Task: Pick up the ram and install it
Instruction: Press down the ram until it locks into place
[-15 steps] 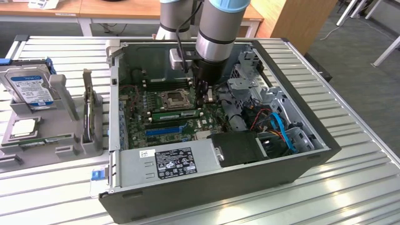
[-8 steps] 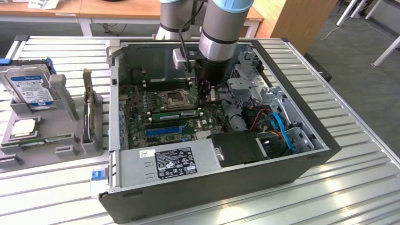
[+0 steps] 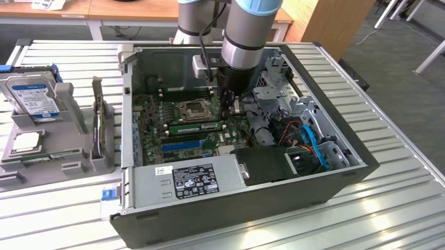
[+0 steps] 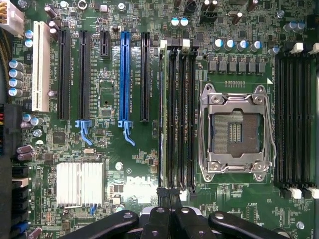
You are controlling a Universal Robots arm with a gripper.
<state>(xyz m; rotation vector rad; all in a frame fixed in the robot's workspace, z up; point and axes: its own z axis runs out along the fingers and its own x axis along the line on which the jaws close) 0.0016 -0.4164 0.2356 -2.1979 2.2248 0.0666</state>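
1. Counter (image 3: 389, 208): a slatted metal surface carrying the open computer case (image 3: 326, 187), which lies on its side with its interior exposed.
2. Robot arm (image 3: 247, 31): it reaches down into the case from above, over the motherboard (image 3: 181, 130).
3. Power supply (image 3: 184, 179): a grey box with a black label, mounted inside the case along the wall nearest the exterior camera.
4. Parts holder (image 3: 62, 156): a grey fixture on the counter, outside the case on the exterior view's left. It carries a blue-labelled hard drive (image 3: 31, 96) and a square silver processor chip (image 3: 24, 141).
5. CPU socket (image 4: 234, 132): empty, with its metal frame in place, at the middle of the motherboard with memory slots on two sides.
6. Ram (image 4: 163, 114): the thin green stick stands on edge in the outermost memory slot of the bank beside the CPU socket, on the side toward the blue expansion slot (image 4: 124, 74). Whether it is fully seated cannot be told.
7. Claw (image 4: 170, 199): clenched, black fingertips together, directly over the end of that slot bank and just above the ram's end.
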